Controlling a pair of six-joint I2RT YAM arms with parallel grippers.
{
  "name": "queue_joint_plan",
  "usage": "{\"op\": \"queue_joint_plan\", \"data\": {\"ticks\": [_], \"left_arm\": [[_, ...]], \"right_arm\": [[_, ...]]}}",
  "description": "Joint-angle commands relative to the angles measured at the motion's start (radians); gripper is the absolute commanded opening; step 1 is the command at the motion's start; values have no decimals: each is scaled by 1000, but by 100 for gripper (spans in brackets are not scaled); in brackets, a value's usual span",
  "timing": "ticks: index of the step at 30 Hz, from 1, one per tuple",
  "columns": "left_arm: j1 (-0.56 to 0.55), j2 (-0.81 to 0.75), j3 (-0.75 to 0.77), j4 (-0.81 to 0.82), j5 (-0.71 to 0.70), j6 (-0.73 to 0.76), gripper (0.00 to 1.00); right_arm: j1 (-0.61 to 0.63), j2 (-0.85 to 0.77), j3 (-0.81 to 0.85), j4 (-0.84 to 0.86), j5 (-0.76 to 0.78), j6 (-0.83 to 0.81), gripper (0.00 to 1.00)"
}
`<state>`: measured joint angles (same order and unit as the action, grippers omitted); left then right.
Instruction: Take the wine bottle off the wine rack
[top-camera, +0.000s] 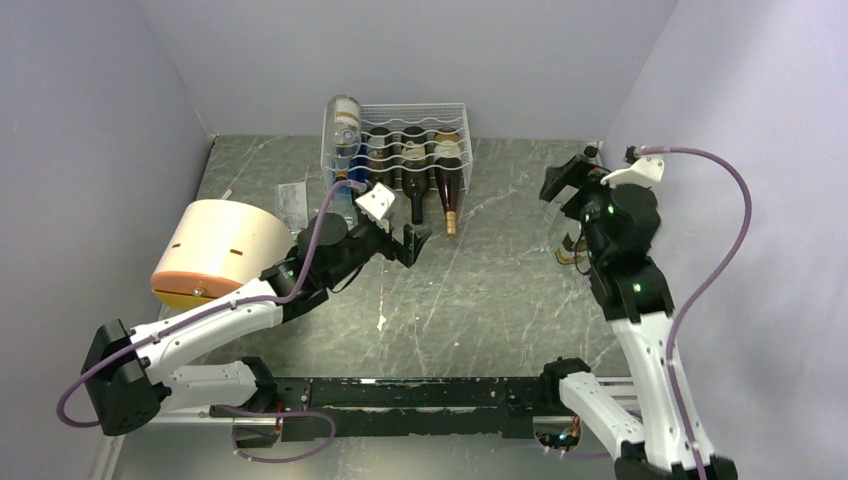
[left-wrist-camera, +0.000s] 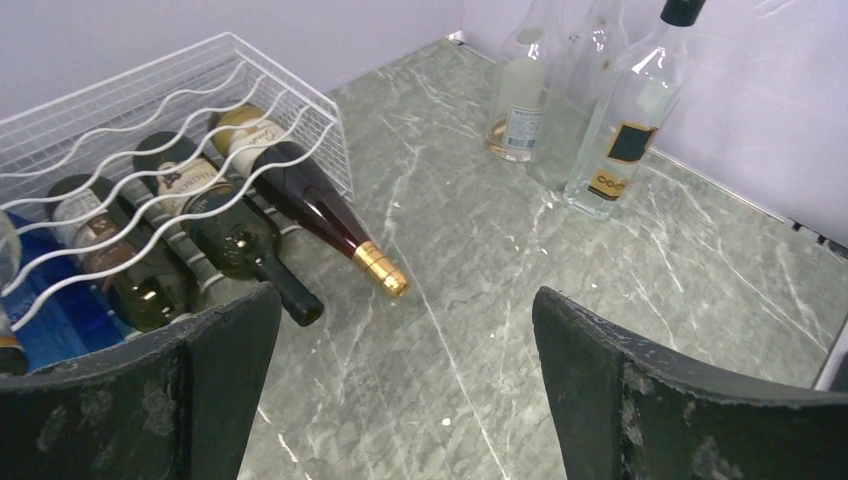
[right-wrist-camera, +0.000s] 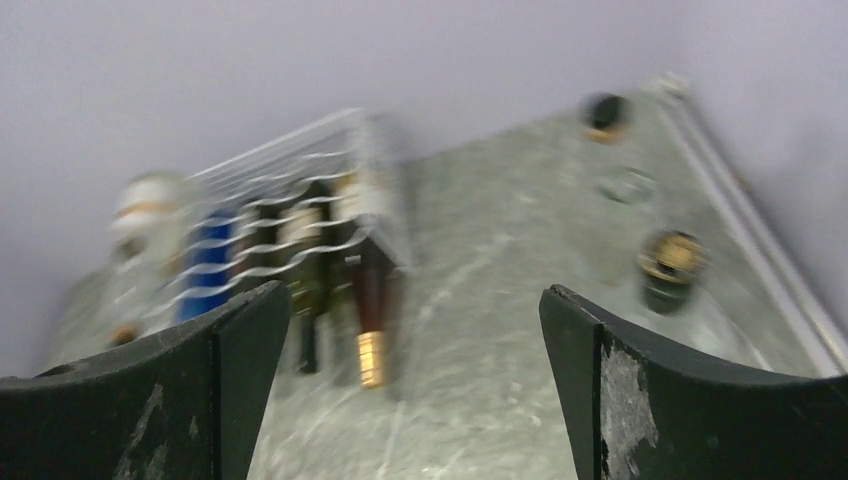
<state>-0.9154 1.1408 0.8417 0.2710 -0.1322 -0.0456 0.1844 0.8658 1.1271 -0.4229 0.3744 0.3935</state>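
The top external view looks down from high above the near edge of the grey marbled tabletop (top-camera: 500, 290), with the white wire rack (top-camera: 440, 112) at upper centre. The left wrist view sits low and close, the rack (left-wrist-camera: 120, 110) at its upper left. The blurred right wrist view faces that rack (right-wrist-camera: 300, 160) from farther off, at left centre. All three views share it.

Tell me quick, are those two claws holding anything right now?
Left gripper: open, holding nothing.
Right gripper: open, holding nothing.
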Motion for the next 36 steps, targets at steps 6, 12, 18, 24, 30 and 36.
{"op": "queue_joint_plan", "data": {"ticks": [6, 12, 18, 24, 30, 36], "left_arm": [[67, -40, -19, 22, -104, 36, 99], [176, -6, -5, -6, -222, 27, 99], [312, 66, 26, -71, -240, -38, 99], [443, 137, 84, -138, -111, -94, 99], [589, 279, 233, -301, 0, -223, 99], [658, 455, 407, -427, 105, -245, 99]], "right_arm": [[-2, -60, -164, 276, -975, -21, 100], [8, 111, -96, 121, -1036, 0, 100], [70, 132, -111, 79, -968, 2, 100], [85, 85, -109, -16, -781, 0, 100], [84, 5, -113, -79, -559, 105, 100], [85, -83, -162, -32, -545, 74, 100]]}}
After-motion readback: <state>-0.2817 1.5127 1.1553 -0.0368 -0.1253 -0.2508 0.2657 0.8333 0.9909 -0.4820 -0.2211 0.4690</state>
